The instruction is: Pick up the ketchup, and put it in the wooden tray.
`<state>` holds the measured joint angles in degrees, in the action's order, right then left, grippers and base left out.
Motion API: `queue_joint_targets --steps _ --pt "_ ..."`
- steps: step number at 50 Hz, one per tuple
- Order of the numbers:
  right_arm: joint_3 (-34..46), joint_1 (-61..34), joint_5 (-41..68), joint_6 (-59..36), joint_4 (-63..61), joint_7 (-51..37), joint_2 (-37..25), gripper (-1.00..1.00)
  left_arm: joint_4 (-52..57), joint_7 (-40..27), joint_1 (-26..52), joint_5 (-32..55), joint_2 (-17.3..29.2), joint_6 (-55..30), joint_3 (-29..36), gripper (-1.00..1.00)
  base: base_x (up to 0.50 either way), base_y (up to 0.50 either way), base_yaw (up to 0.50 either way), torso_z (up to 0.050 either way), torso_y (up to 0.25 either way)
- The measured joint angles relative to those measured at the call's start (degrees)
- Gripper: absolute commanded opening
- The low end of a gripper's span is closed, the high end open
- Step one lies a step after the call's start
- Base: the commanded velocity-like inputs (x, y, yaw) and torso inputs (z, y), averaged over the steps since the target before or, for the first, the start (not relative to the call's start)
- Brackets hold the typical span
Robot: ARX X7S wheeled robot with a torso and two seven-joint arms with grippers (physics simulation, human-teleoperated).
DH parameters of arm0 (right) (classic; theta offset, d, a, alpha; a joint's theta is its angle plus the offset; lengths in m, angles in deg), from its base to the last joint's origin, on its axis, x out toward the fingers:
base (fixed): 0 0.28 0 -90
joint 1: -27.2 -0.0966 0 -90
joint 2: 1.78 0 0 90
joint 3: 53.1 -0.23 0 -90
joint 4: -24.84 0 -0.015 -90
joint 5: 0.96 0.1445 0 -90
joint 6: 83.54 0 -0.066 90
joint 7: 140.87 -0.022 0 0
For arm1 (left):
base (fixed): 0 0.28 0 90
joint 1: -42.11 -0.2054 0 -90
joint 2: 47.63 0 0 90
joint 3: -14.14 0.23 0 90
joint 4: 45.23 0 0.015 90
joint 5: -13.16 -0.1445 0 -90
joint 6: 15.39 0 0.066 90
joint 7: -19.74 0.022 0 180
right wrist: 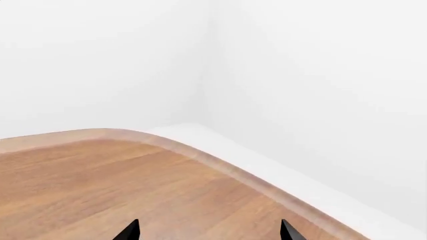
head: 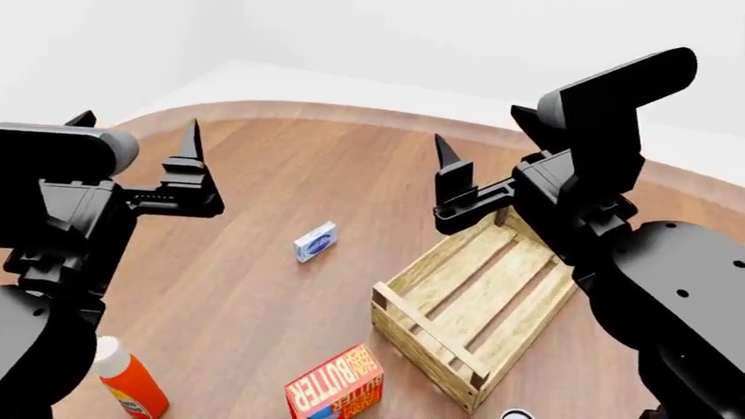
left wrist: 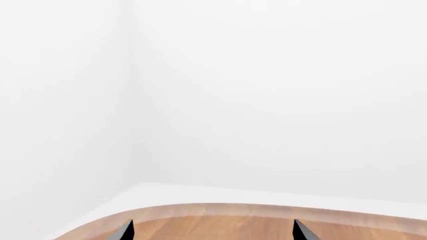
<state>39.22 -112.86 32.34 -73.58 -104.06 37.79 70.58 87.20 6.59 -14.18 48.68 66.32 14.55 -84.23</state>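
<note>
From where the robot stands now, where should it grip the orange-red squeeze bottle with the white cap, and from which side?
Probably around the orange-red body of the ketchup bottle, just under the white cap, coming down from above with the open left gripper. The bottle stands nearly upright beside the left arm, far from the wooden tray.

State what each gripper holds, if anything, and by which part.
Nothing is held. The left gripper and the right gripper are both open above the table; the ketchup stands untouched.
</note>
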Motion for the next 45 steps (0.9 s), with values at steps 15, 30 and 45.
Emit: queue_joint_targets --steps 15,30,45 --pt "-0.11 0.06 0.66 0.27 -0.11 -0.45 -0.15 1.0 1.01 1.2 -3.8 0.03 3.61 1.42 -4.9 1.0 0.0 0.0 0.0 0.0 0.0" --pt "0.54 -0.95 1.1 0.55 0.21 -0.97 -0.11 1.0 3.69 4.08 -15.09 1.0 5.32 4.02 -14.02 1.0 0.0 0.0 0.0 0.0 0.0" --pt "0.84 -3.33 1.98 -1.57 -0.42 -2.31 0.05 1.0 5.03 8.79 -27.5 2.62 3.52 8.04 -20.58 1.0 0.0 0.0 0.0 0.0 0.0"
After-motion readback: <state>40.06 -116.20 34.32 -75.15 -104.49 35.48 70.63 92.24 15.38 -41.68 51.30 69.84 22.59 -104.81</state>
